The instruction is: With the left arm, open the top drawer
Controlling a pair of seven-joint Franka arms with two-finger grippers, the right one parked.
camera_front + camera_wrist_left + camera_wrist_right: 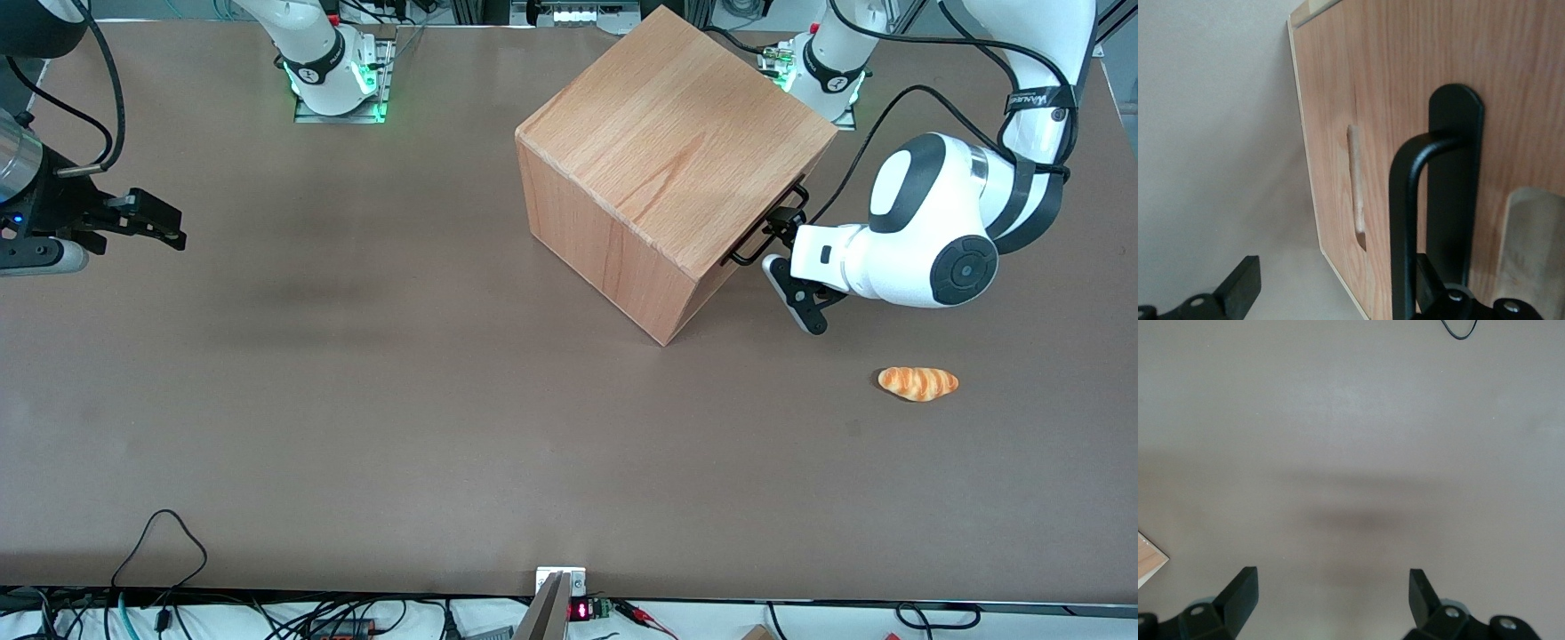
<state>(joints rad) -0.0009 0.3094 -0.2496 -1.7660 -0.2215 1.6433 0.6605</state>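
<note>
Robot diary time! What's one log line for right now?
left arm: at cabinet front | gripper: open, one finger inside black handle | top drawer: shut | bread roll: on table, nearer camera

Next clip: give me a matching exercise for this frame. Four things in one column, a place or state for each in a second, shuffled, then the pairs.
Things:
1. left arm's gripper
2. black bar handle
3. croissant
4. wooden cabinet

Places or states:
A. lies alone on the table, nearer the front camera than the gripper
B. open, in front of the top drawer, one finger on each side of the handle
C. stands skewed mid-table, its drawer front turned toward the working arm
D. fixed to the drawer front, between the fingers

Pairs: 1-B, 2-D, 3-A, 4-C
</note>
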